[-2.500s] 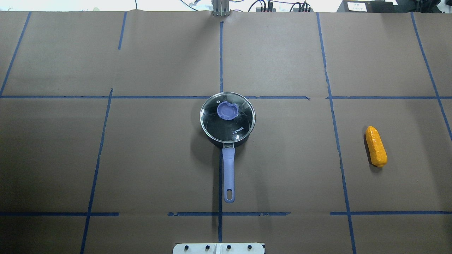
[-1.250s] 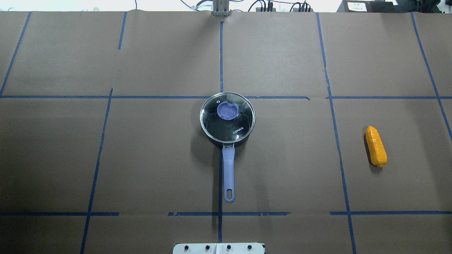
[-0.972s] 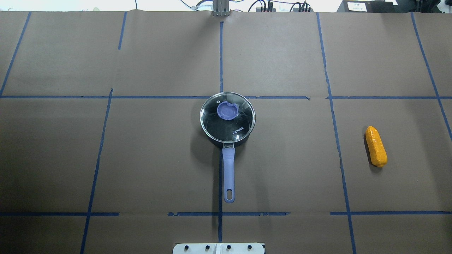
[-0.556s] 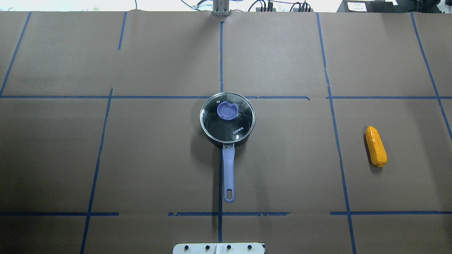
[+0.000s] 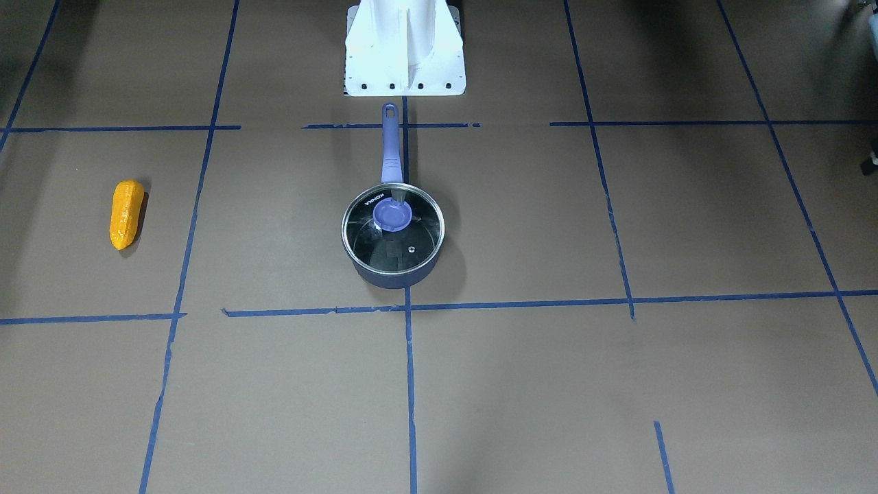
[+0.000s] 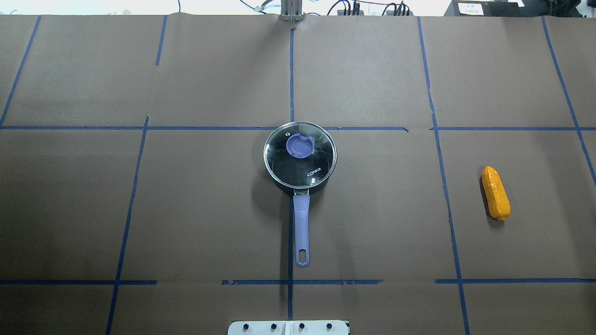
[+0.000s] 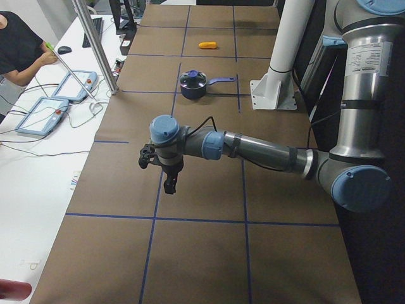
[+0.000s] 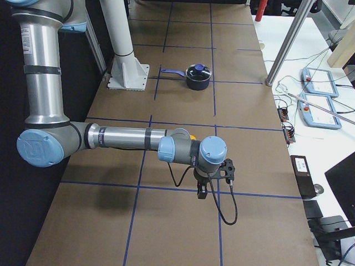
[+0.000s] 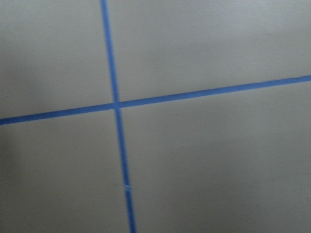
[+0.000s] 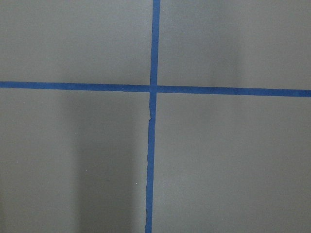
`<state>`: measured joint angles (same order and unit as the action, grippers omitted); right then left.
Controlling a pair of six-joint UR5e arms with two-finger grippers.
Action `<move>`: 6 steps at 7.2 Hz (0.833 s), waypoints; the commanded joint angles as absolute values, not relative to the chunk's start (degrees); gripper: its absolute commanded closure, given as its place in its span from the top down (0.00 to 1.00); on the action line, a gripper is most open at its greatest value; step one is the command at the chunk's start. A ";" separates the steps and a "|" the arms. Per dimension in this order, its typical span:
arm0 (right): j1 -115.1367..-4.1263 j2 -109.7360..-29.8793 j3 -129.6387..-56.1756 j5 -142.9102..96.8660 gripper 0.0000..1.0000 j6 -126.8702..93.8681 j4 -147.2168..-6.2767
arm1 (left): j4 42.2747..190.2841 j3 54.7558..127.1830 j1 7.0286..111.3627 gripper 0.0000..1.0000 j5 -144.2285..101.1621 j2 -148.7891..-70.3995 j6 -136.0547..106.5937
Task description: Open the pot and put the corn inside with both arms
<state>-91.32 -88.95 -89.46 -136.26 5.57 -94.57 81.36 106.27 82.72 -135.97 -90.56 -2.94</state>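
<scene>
The dark navy pot [image 6: 300, 160] stands at the table's middle with its glass lid [image 5: 392, 226] on and its purple handle [image 6: 301, 228] pointing at the robot base. The orange corn [image 6: 496, 193] lies flat on the robot's right side, far from the pot; it also shows in the front view [image 5: 126, 213]. My left gripper [image 7: 169, 185] hangs over the table's left end and my right gripper [image 8: 202, 191] over its right end, both far from the pot. They show only in the side views, and both are open.
Brown paper with blue tape lines covers the table [image 6: 186, 209]. The white base stand [image 5: 405, 48] rises behind the pot handle. Teach pendants [image 7: 54, 107] and cables lie on the side tables. A person [image 7: 19, 47] stands at the far side.
</scene>
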 commanded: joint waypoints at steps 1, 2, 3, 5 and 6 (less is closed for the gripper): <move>-91.32 -88.77 -89.56 -136.23 1.00 5.54 -94.57 | 62.85 119.13 78.33 1.00 -134.83 -96.46 -8.15; -91.32 -88.77 -89.56 -136.32 1.00 5.62 -94.57 | 60.41 121.96 74.57 1.00 -134.82 -99.46 -14.00; -91.32 -88.77 -89.56 -136.32 1.00 5.54 -94.48 | 60.38 124.17 69.66 1.00 -134.82 -102.10 -21.02; -91.32 -88.68 -89.56 -136.23 1.00 5.71 -94.48 | 60.38 124.54 59.56 1.00 -130.21 -111.05 -33.68; -91.32 -88.59 -89.65 -136.23 1.00 5.71 -94.48 | 60.29 124.02 52.80 1.00 -125.73 -115.44 -40.45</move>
